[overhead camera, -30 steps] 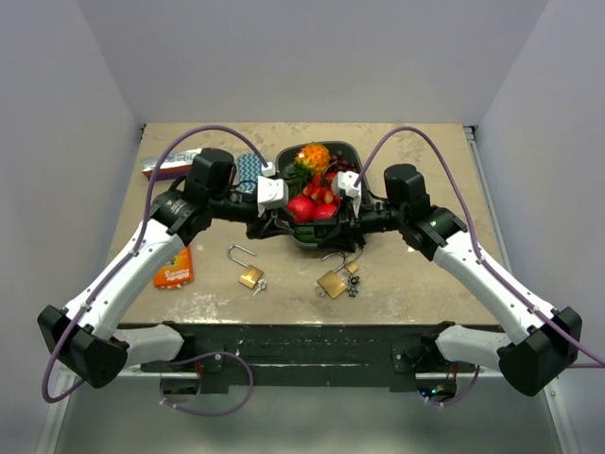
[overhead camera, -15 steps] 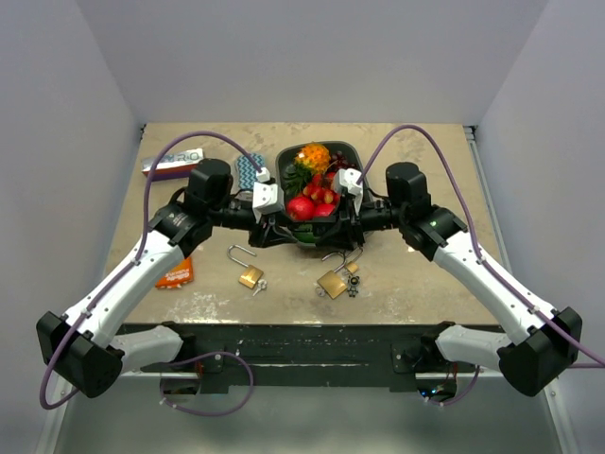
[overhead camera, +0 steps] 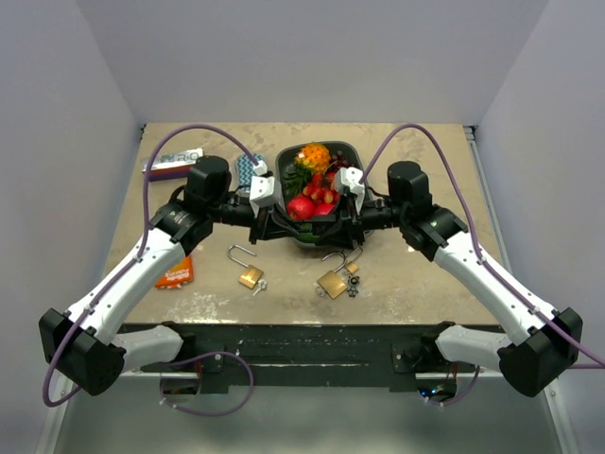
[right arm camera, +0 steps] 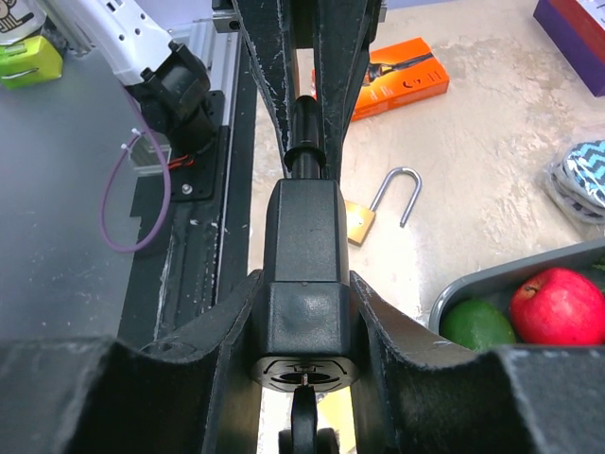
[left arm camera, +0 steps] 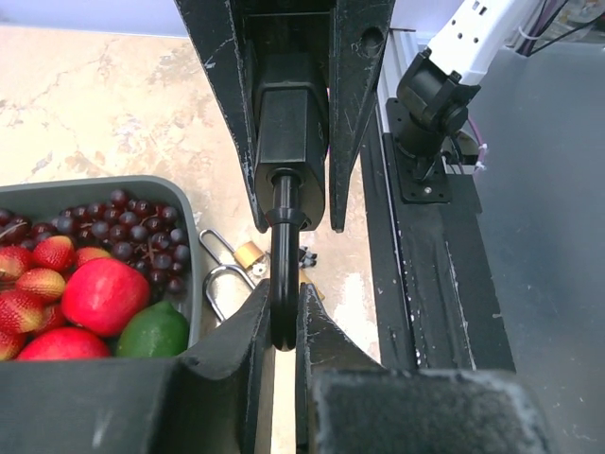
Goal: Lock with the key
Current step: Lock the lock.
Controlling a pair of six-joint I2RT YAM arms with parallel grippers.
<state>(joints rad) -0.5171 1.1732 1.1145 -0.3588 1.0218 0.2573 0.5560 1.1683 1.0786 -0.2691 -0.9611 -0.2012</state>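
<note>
A black padlock (overhead camera: 304,227) hangs in the air between my two grippers, over the near rim of the fruit tray. My left gripper (left arm camera: 282,305) is shut on its black shackle (left arm camera: 283,284). My right gripper (right arm camera: 304,284) is shut on the black lock body (right arm camera: 302,236), which also shows in the left wrist view (left arm camera: 291,132). A dark key (right arm camera: 304,427) sits at the keyway on the body's end face. In the top view the left gripper (overhead camera: 276,225) and right gripper (overhead camera: 333,225) face each other.
A grey tray of fruit (overhead camera: 284,156) stands behind the grippers. Three open brass padlocks lie on the table, a small one (overhead camera: 250,275) and two larger ones (overhead camera: 332,283) with keys (overhead camera: 353,287) beside them. An orange box (overhead camera: 173,272) lies at the left and a flat box (overhead camera: 172,163) at the back left.
The left wrist has shifted slightly and the gripper has closed on the shackle. The right arm has barely moved.
</note>
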